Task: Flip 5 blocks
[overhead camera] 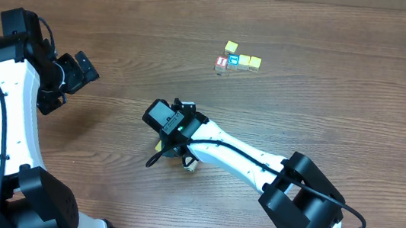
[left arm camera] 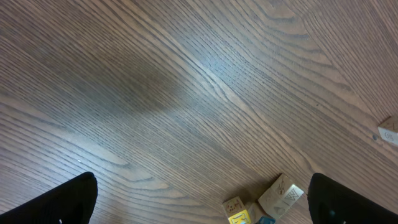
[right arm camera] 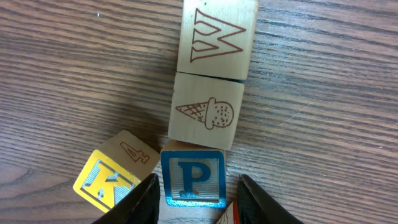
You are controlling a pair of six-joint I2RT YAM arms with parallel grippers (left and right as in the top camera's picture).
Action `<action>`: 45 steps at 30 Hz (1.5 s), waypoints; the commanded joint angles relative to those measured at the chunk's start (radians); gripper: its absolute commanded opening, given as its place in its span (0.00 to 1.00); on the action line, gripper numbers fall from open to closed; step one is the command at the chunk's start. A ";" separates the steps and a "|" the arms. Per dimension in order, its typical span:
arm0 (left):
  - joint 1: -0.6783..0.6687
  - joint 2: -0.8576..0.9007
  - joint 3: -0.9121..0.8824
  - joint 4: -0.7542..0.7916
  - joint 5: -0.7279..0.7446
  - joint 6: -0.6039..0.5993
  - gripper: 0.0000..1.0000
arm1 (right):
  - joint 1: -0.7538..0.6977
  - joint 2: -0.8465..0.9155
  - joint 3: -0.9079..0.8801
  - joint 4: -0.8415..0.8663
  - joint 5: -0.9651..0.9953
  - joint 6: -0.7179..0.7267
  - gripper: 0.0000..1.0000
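Firstly, I judged the blocks (overhead camera: pixel 238 59), clustered upper right of centre in the overhead view, to be light, rigid wooden cubes with smooth faces, liable to slip or pivot. Each should be gripped squarely on two opposite side faces.

In the left wrist view, my left pincer (left arm camera: pixel 200 180) stood fully spread over the table (left arm camera: pixel 155 74) and held nothing. Parts of the cluster showed at that frame's bottom edge, untouched.

In the right wrist view, the yellow K block (right arm camera: pixel 106 180) lay at lower left, turned at an angle, its corner just beside the blue P block (right arm camera: pixel 193 179) at bottom centre. The ice-cream block (right arm camera: pixel 206 111) butted against the P block's upper side, with the W block (right arm camera: pixel 217 37) touching it farther up the frame.

My right pincer (right arm camera: pixel 198 180) stood partly spread, one finger on either side of the P block, pinching nothing. I could not tell whether the tips were at block height or above it. A red-faced cube (right arm camera: pixel 229 216) showed at the bottom edge, right of the P block.
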 commanded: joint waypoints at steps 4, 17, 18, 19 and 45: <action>-0.005 0.001 -0.009 0.001 0.001 -0.003 1.00 | -0.001 0.016 -0.007 -0.002 0.003 0.003 0.41; -0.005 0.001 -0.009 0.001 0.001 -0.003 1.00 | -0.001 0.016 -0.008 -0.006 0.003 0.004 0.42; -0.005 0.001 -0.009 0.001 0.001 -0.003 1.00 | -0.001 0.016 -0.008 -0.006 0.003 0.004 0.42; -0.005 0.001 -0.009 0.001 0.001 -0.003 1.00 | -0.001 0.016 -0.008 -0.005 0.003 0.003 0.43; -0.005 0.001 -0.009 0.001 0.001 -0.003 1.00 | -0.001 0.034 -0.007 0.015 0.003 0.004 0.34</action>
